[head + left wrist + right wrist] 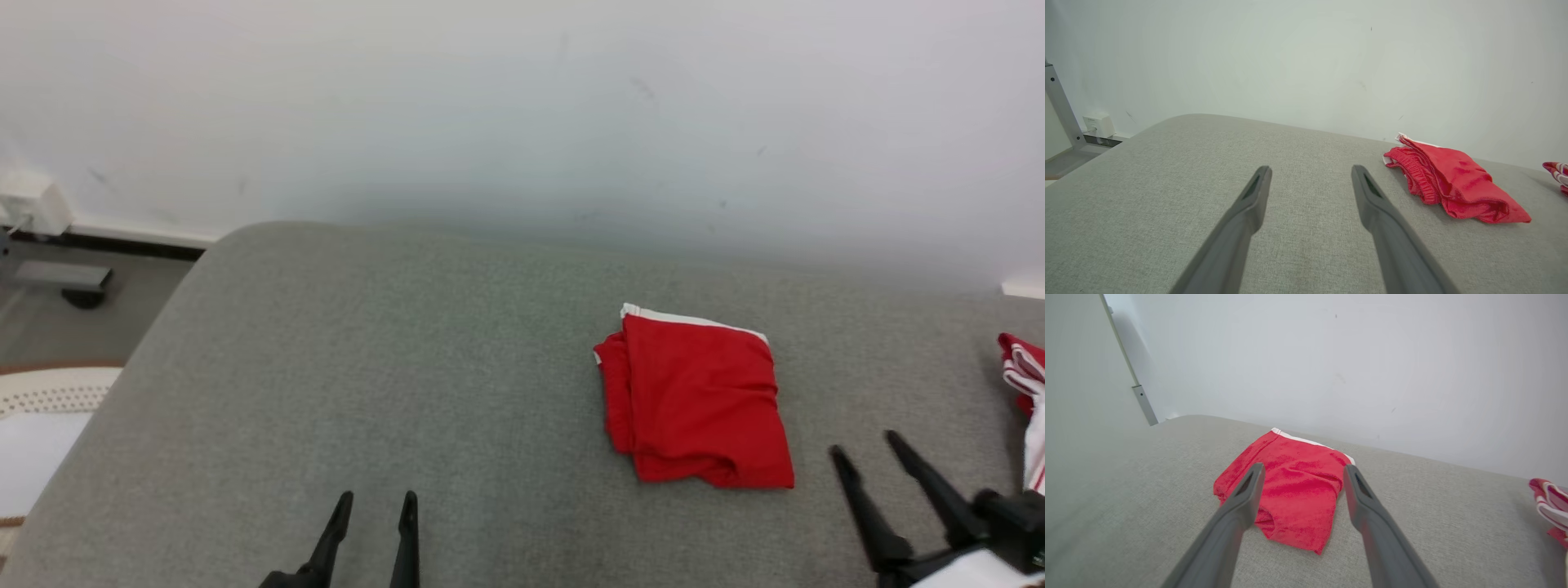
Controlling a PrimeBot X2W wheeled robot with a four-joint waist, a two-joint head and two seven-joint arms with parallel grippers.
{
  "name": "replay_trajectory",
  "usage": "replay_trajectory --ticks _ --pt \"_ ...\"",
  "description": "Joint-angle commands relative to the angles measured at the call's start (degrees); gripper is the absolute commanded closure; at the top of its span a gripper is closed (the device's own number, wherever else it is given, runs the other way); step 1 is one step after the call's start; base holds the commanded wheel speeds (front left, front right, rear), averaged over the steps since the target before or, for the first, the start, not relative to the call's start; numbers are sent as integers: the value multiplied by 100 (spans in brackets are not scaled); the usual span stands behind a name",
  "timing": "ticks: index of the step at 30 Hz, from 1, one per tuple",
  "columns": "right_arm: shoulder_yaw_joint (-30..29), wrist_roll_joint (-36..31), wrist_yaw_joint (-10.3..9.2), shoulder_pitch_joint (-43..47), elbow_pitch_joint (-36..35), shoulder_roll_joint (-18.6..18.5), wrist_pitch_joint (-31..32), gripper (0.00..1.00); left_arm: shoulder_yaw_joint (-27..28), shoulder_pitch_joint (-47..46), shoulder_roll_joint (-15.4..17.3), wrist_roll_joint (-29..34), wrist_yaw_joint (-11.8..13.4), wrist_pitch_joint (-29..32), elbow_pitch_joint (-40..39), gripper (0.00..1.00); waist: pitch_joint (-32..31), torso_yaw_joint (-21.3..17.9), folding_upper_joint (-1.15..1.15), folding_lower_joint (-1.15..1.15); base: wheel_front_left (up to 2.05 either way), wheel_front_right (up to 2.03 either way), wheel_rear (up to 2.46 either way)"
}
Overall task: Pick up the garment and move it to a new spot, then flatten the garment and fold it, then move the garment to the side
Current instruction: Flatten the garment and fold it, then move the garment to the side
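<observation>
Red shorts (695, 400): folded, right of centre on grey upholstered bench (408, 343).
Left gripper (377, 495): wide, empty, near edge.
Right gripper (864, 442): wide, empty, near shorts, not touching.
Striped garment (1024, 367): bench's right edge.

You see the left gripper (378, 496) cut off at the bottom edge. A red and white cloth (1022, 359) is cut off at the right edge of the frame.

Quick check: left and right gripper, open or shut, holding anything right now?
Left gripper: open, holding nothing.
Right gripper: open, holding nothing; the folded red garment lies on the grey cushion, apart from its fingers.
</observation>
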Motion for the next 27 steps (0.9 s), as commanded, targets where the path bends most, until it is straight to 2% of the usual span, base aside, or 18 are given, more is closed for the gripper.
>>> replay_trajectory --ticks 1,6,9,14,18,27 --pt "-401 -205 -3 279 -30 33 -219 0 60 121 24 107 -49 -1 26 0 -146 -154 0 0 0 0 0" --pt "-1336 -784 -3 822 -10 355 -513 0 105 240 24 101 -177 -1 115 0 -221 -259 0 0 0 0 0" --pt "-1846 -1140 -3 1081 -34 672 -552 0 125 280 25 81 -212 -1 158 0 -254 -331 0 0 0 0 0" --pt "-2365 -1626 -3 1477 -249 1207 -549 0 101 317 24 65 -260 -1 222 0 -271 -463 0 0 0 0 0" --pt "-2494 -1829 -3 1645 -190 1466 -550 0 92 286 25 68 -274 -1 239 0 -255 -580 0 0 0 0 0" --pt "-2353 -1765 -4 1572 79 1532 -551 0 79 238 24 67 -253 -1 230 0 -199 -698 0 0 0 0 0"
